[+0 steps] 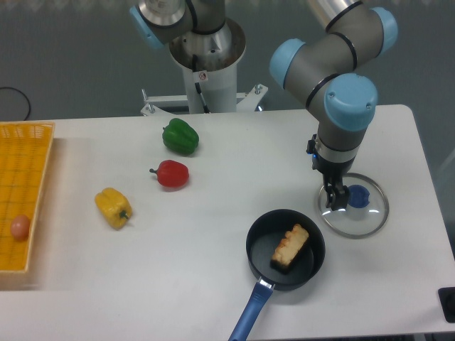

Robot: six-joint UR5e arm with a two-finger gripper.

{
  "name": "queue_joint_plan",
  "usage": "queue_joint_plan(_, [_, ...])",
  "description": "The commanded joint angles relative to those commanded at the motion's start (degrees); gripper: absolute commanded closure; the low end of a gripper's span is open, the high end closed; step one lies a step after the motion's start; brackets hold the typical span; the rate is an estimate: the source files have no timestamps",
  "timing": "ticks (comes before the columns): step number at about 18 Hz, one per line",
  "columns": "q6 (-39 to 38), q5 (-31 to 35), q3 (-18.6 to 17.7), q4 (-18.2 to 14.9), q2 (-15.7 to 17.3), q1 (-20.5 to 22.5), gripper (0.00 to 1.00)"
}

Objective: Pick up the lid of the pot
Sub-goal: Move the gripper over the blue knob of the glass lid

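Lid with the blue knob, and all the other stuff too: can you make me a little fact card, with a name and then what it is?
Lid: see-through, round, flat on the table
Knob: blue, on the lid
Gripper: over the lid, pointing down
Pan: black, beside the lid
In the pan: a brown lump, maybe bread
Pan handle: blue, runs off the picture's bottom edge
Peppers: green, red, yellow
Crate: orange, at the picture's left edge
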Motion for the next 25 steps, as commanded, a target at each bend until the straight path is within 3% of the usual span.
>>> queue_joint_plan(5, [0.0,-1.14,0.0,-0.26,0.0,0.44,0.0])
queue_joint_plan(8, [-0.09,-3.16,-3.76,1.13,0.35,3.85,0.0])
queue_joint_plan(10, [0.09,-3.78,-5.53,2.11,2.8,6.41,0.0])
queue_joint_plan(17, [-6.15,-3.51,-4.92,2.9,2.81,8.88,0.0])
queue_joint_plan(25, [-5.28,-4.48,-4.83,3.86,-2.45,10.46,0.0])
